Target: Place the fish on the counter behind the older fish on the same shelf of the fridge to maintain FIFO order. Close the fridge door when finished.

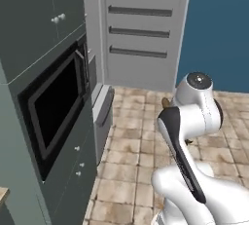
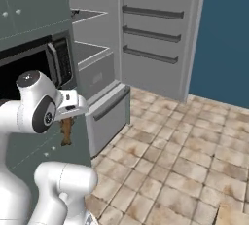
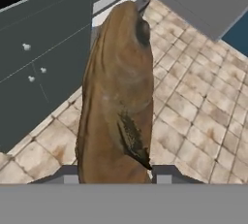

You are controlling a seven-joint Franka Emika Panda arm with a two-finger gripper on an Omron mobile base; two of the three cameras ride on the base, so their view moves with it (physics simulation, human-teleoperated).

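Tan floor tiles spread below the arm, and over them hangs the fish, brown and mottled, clamped around its middle between the two fingertips of the gripper, which is closed on it. In the right base view the fish dangles downward from the hand, just in front of the grey-green cabinet doors under the black microwave. Beyond the microwave stands the fridge, its interior exposed, with the upper shelf and a lower one seen edge-on. The fridge door is swung wide open, its rail shelves facing the room, well apart from the fish. A blue wall rises behind the door.
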